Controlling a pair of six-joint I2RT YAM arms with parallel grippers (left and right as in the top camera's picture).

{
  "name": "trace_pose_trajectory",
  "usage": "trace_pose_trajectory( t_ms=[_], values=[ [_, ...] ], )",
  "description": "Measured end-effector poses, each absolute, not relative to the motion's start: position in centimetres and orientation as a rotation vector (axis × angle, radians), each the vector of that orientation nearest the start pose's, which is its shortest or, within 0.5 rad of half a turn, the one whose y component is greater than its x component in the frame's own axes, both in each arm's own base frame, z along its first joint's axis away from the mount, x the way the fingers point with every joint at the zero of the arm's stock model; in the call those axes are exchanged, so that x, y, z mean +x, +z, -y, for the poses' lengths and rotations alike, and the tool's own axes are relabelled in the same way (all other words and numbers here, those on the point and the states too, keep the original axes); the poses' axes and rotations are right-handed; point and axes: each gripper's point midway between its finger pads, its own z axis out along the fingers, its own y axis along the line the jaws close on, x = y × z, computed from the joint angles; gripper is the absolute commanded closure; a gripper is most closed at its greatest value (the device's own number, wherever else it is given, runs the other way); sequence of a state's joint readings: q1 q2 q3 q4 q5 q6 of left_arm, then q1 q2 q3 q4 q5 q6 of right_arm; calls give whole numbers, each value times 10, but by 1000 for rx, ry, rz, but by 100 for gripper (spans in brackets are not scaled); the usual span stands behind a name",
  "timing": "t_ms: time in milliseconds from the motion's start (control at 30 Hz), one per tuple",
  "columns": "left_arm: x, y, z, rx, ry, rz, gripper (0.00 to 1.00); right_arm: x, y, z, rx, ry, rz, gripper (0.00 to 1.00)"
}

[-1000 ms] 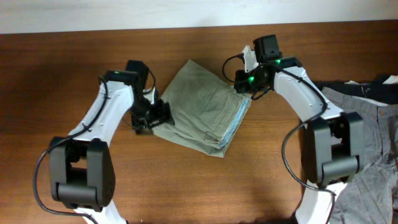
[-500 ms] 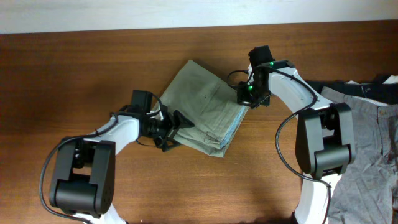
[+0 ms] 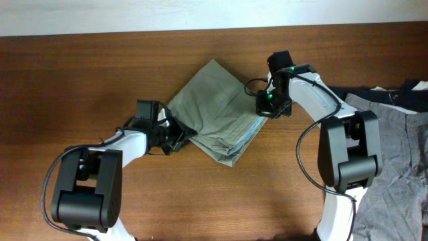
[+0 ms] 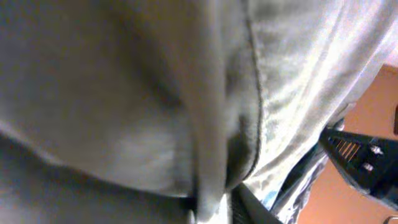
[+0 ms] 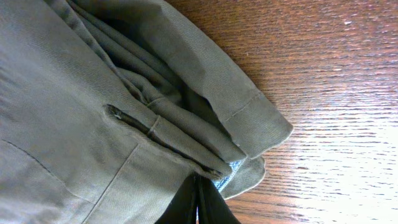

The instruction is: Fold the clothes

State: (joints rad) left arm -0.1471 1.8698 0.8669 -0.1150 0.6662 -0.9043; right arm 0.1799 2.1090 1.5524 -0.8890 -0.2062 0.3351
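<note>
Shorts have shifted slightly, lying between left tool and right tool.

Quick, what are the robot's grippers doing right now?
Left gripper: cannot tell, shorts cover its camera.
Right gripper: closed on the shorts' edge.

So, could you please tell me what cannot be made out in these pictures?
Left gripper: open or shut unclear; overhead, the shorts cover its fingers, and blurred cloth fills the left wrist view.
Right gripper: grip unclear; the right wrist view's bottom edge cuts its fingers.
Grey trousers: cut off by overhead's right edge.
</note>
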Motion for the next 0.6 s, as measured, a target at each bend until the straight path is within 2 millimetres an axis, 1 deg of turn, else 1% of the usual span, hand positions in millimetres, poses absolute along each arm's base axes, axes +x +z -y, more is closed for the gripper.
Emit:
trace_pose_trajectory(
  t_ms=[33, 67, 100, 133, 200, 267, 300, 367, 400, 433, 467, 500, 533, 600],
  values=[
    [353, 6, 159, -842, -1201, -2730, 44, 411, 21, -110, 218, 353, -3051, 93],
    [353, 9, 156, -846, -1206, -2731, 32, 410, 21, -110, 218, 351, -3055, 93],
    [353, 10, 156, -842, -1212, -2734, 26, 409, 21, -110, 217, 351, -3058, 93],
    [357, 15, 156, -821, -1214, -2716, 20, 408, 21, -110, 219, 349, -3062, 93],
    [364, 19, 158, -783, -1221, -2684, 19, 408, 21, -110, 217, 349, -3062, 93],
    [370, 21, 166, -725, -1185, -2663, 20, 408, 21, -110, 217, 349, -3061, 93],
    [369, 20, 169, -713, -1170, -2668, 22, 409, 21, -110, 218, 349, -3060, 93],
    [368, 19, 182, -687, -1131, -2677, 57, 409, 21, -109, 217, 344, -3060, 93],
    [365, 15, 186, -695, -1101, -2692, 71, 409, 21, -109, 217, 343, -3060, 93],
    [364, 12, 185, -716, -1082, -2699, 78, 409, 21, -109, 216, 343, -3060, 93],
    [362, 7, 184, -735, -1073, -2709, 87, 408, 21, -109, 217, 343, -3061, 94],
    [359, 2, 182, -759, -1057, -2721, 92, 408, 21, -109, 217, 343, -3062, 94],
    [359, 1, 181, -762, -1051, -2722, 99, 407, 21, -109, 217, 342, -3066, 96],
    [359, -1, 180, -733, -1040, -2726, 99, 405, 20, -109, 218, 339, -3076, 96]
  ],
)
